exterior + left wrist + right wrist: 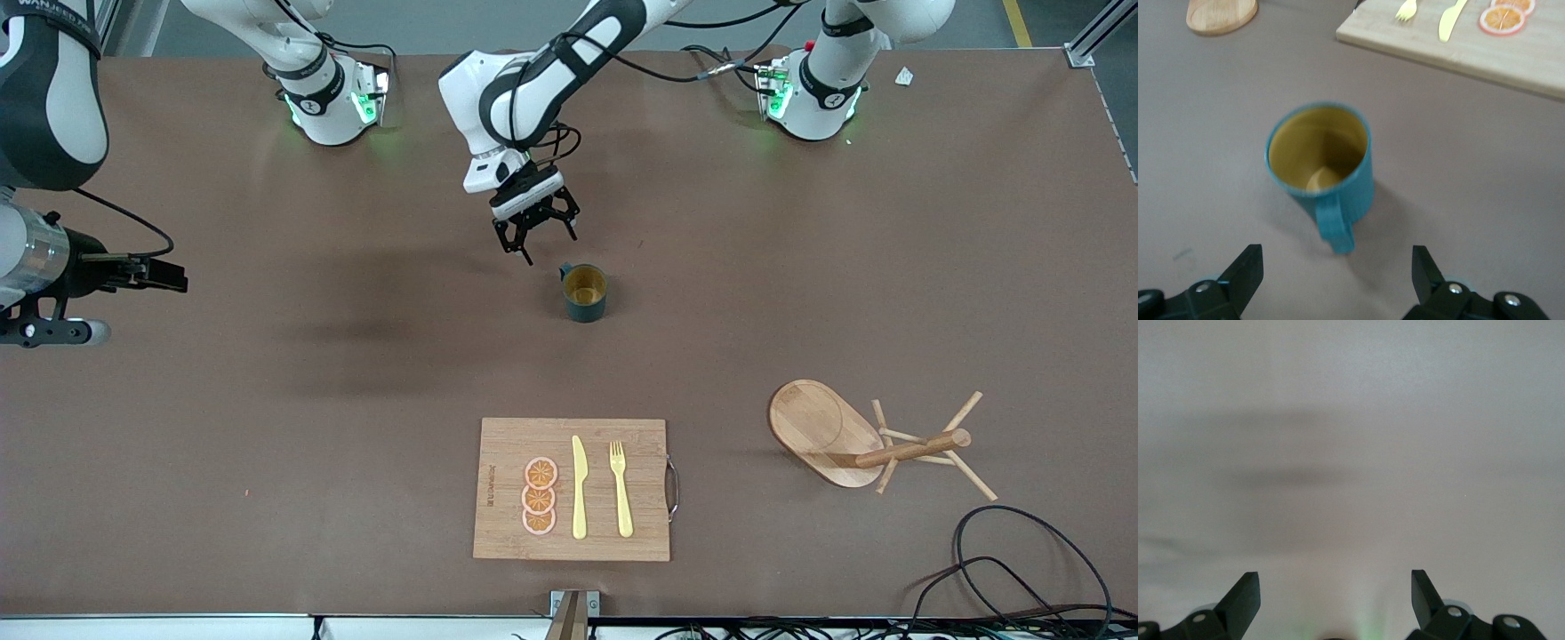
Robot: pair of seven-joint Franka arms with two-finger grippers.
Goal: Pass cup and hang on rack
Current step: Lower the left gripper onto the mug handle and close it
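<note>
The dark teal cup (585, 293) stands upright on the brown table near its middle, yellowish-brown inside, with its small handle turned toward the robots' bases. My left gripper (549, 244) hangs open and empty above the table beside the handle. In the left wrist view the cup (1319, 157) lies ahead of the gripper (1338, 267), its handle pointing into the gap between the open jaws without touching them. The wooden rack (822, 431) lies nearer the front camera toward the left arm's end, its post (907, 449) pointing up. My right gripper (182, 277) waits open and empty at the right arm's end.
A wooden cutting board (640, 489) near the table's front edge carries a yellow knife (579, 489), a yellow fork (621, 489) and three orange slices (540, 496). Black cables (1022, 569) lie by the front corner near the rack. The right wrist view shows only bare table.
</note>
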